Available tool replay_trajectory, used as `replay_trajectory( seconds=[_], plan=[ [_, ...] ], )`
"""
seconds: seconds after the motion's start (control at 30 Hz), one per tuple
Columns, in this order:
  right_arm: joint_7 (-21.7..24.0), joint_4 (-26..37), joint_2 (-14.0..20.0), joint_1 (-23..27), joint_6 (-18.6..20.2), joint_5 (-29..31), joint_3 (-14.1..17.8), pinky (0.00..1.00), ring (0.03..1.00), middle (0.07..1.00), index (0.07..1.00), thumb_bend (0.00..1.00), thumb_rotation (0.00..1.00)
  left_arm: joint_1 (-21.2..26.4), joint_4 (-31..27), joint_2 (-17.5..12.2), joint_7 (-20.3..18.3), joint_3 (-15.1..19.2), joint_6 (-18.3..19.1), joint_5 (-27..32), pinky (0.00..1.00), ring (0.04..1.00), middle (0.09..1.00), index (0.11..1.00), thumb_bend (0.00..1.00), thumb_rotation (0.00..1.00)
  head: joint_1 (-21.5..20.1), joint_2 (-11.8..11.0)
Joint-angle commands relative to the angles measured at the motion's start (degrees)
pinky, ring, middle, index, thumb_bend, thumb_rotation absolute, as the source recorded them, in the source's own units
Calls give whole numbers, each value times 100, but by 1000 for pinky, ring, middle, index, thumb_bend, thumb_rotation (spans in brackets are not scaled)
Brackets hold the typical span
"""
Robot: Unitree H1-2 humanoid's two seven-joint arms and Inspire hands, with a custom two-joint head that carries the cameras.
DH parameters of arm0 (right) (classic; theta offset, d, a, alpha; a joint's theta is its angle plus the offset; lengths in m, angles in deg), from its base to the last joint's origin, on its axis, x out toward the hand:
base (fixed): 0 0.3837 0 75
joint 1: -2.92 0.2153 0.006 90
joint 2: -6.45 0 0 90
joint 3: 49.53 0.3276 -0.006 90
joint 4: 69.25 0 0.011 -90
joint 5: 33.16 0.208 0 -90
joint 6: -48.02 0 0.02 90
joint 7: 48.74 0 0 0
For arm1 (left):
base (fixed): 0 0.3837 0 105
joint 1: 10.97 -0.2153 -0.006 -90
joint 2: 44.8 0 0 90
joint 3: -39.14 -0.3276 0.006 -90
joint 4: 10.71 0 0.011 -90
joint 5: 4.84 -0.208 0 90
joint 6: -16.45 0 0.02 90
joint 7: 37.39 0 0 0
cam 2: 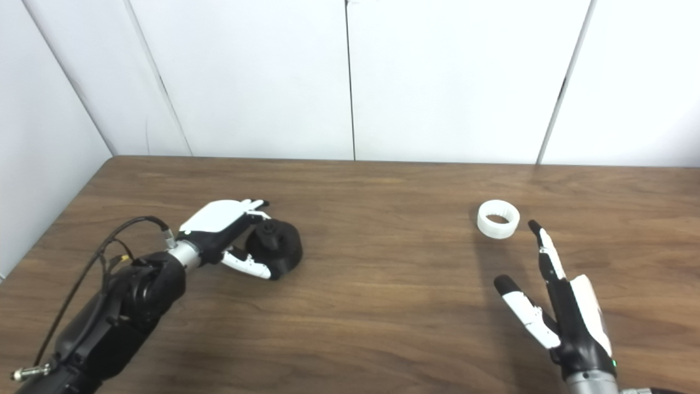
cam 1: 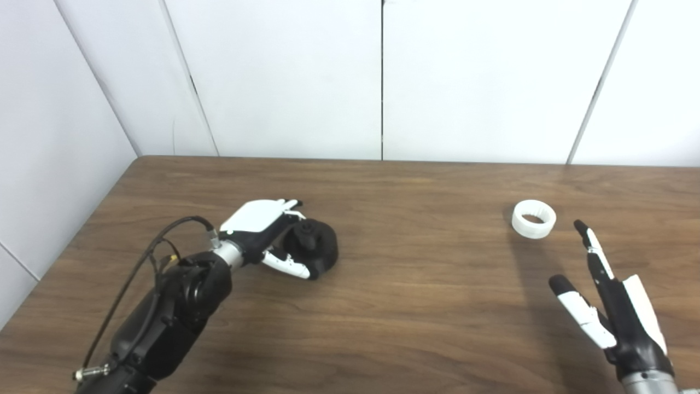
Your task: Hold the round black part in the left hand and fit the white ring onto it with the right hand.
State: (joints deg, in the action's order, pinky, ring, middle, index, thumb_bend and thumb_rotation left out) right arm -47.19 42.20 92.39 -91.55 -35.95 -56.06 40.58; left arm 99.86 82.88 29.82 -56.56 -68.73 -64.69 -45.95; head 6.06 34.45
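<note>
Wooden table [cam 1: 415,284] against white wall panels [cam 1: 284,76]; left robot hand [cam 1: 262,232] grips black part [cam 1: 320,249], right robot hand [cam 1: 612,306] splayed wide.

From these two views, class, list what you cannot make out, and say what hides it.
1. Whether the left hand truly grips the black part or only cups it: its fingers hide the contact in both views.
2. The part's near-left side: behind the thumb.
3. The right hand's wrist: cut off by the bottom edge.

Bright, even light; soft shadows
</note>
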Motion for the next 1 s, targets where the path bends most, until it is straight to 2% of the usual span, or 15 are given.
replay_trajectory(
  seconds=[0.0, 0.1, 0.57, 0.97],
  plan=[
    [-68, 206, -11, 149, -84, 47, 57, 1000, 1000, 1000, 1000, 753, 959, 118, -102, -25, 99, 27, -71, -73, 994, 1000, 990, 738, 870, 532, 7, 7],
    [-58, 240, -19, 142, -47, 21, 60, 1000, 1000, 1000, 1000, 755, 955, 41, -142, 47, 140, -10, -94, -98, 998, 1000, 987, 732, 868, 505, 7, 7],
    [-27, 331, -25, 151, 24, -41, 40, 1000, 1000, 1000, 1000, 755, 969, -211, -689, 232, -107, -275, -101, -235, 1000, 1000, 985, 735, 866, 497, -70, 92],
    [-8, 472, -64, 189, 220, -84, 3, 1000, 1000, 1000, 1000, 745, 960, -508, -1129, 329, -299, -430, -237, -213, 1000, 1000, 994, 734, 873, 525, -263, 215]
  ],
)
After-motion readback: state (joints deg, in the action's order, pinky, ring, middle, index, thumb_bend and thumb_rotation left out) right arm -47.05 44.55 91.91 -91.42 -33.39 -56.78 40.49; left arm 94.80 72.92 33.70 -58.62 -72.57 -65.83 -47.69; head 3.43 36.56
